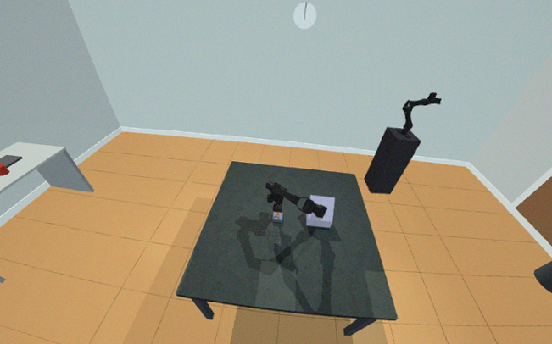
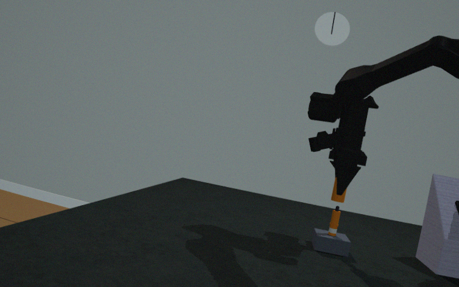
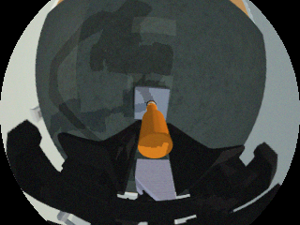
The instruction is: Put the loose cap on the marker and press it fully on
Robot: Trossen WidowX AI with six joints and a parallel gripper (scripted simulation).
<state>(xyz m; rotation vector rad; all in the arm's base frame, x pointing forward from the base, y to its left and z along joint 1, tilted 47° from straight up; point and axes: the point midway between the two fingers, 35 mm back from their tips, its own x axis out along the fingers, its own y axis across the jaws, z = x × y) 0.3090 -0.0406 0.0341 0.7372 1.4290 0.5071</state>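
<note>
My gripper (image 1: 277, 209) (image 2: 340, 192) (image 3: 154, 125) is shut on the orange cap (image 2: 338, 198) (image 3: 155, 146) and points down. The orange marker (image 2: 334, 219) stands upright in the grey holder block (image 1: 277, 218) (image 2: 330, 244) (image 3: 161, 95), its dark tip showing. The cap hangs just above the tip, with a small gap between them in the exterior view. There the cap leans slightly and sits a little right of the tip. In the wrist view the cap hides most of the marker.
A large pale lilac block (image 1: 328, 201) (image 2: 431, 233) (image 3: 157, 178) stands on the dark table (image 1: 222, 274) (image 2: 135, 237), right of the holder in the top and exterior views. Off the table, a second arm (image 1: 408, 109) stands on a black pedestal (image 1: 389, 165), and a white desk (image 1: 39, 157) is at the left.
</note>
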